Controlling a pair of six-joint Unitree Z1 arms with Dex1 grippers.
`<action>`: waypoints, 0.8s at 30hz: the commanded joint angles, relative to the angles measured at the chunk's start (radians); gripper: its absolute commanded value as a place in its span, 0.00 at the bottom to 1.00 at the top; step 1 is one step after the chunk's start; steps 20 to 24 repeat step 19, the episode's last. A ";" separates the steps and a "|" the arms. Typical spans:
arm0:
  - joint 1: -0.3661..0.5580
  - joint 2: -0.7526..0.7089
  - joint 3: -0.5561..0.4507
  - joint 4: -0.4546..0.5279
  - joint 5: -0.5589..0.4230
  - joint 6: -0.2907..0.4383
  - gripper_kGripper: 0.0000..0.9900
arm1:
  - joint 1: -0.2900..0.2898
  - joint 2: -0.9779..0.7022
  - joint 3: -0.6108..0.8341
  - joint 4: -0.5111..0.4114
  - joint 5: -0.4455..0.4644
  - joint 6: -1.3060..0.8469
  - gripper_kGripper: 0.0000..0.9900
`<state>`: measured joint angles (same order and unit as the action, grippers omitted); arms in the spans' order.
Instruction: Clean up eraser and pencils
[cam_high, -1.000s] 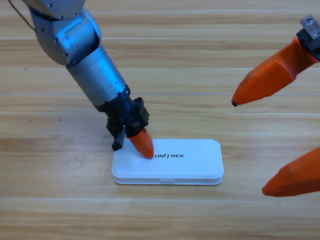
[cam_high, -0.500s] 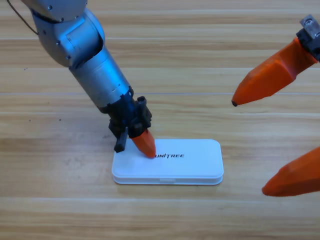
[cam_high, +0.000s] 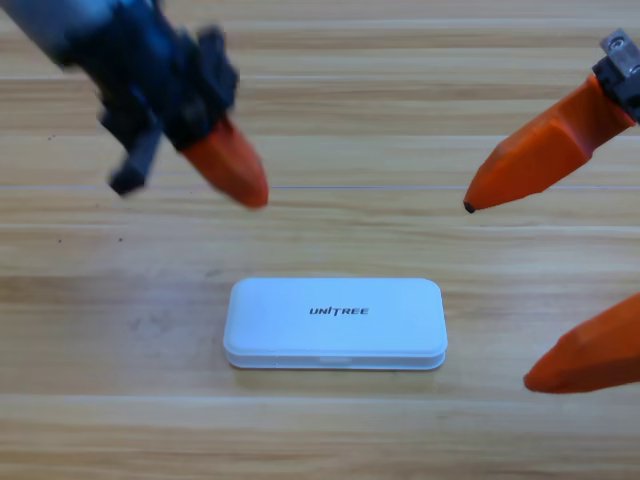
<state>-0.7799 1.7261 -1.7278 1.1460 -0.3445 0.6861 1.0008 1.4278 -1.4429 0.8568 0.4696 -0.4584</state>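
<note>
The white UNITREE case (cam_high: 335, 323) lies shut in the middle of the table. No eraser or pencils show on the table; they are hidden or out of view. My left gripper (cam_high: 248, 188) hangs above the table at the upper left, well clear of the case, with its orange jaws together as one tip and nothing in them. At the picture's right edge my right gripper (cam_high: 499, 295) waits, large and partly cut off, with its two orange jaws spread wide and nothing between them.
Bare wooden planks surround the case on all sides. The left arm's black wrist (cam_high: 160, 75) fills the upper left corner.
My left gripper has lifted off the case's left end and swung up and to the left. The case and the right gripper have not moved.
</note>
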 joint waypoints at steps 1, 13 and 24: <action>-0.144 -0.043 -0.009 0.031 -0.002 -0.011 0.20 | 0.027 0.040 0.019 -0.028 0.007 0.014 1.00; -0.177 -0.051 -0.022 0.034 0.010 -0.042 1.00 | 0.027 0.037 0.024 -0.028 0.006 0.014 1.00; -0.177 -0.066 -0.021 0.034 0.012 -0.059 1.00 | 0.027 0.036 0.026 -0.028 0.007 0.014 1.00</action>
